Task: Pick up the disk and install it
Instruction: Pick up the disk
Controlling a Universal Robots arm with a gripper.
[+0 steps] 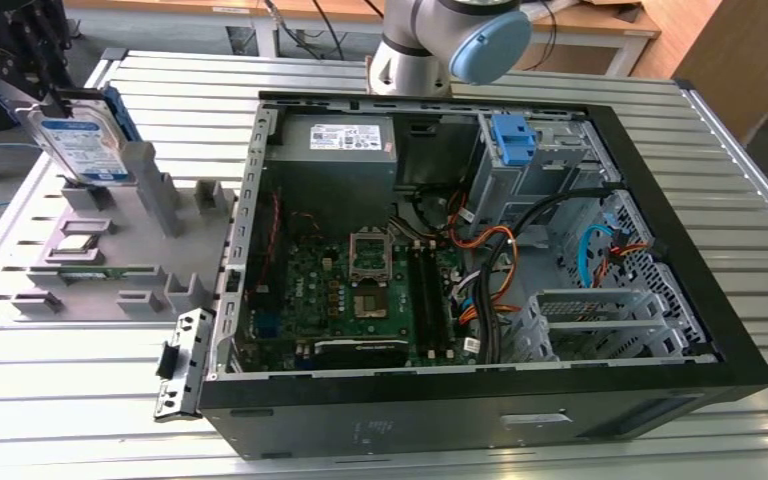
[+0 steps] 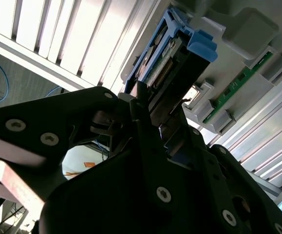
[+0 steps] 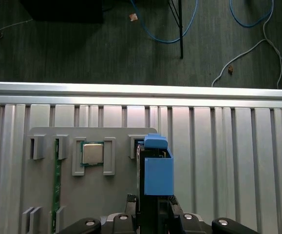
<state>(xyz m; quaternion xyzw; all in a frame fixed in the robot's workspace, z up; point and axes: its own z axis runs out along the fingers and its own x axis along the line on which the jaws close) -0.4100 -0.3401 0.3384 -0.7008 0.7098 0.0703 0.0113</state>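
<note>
The gripper (image 2: 152, 111) has its jaws clenched on the disk (image 1: 81, 142), held upright just above the grey holder (image 1: 117, 262).

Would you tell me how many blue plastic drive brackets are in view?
2: one framing the disk held by the gripper at the grey fixture plate; another bracket in the open computer case's drive cage. More may be hidden.
</note>
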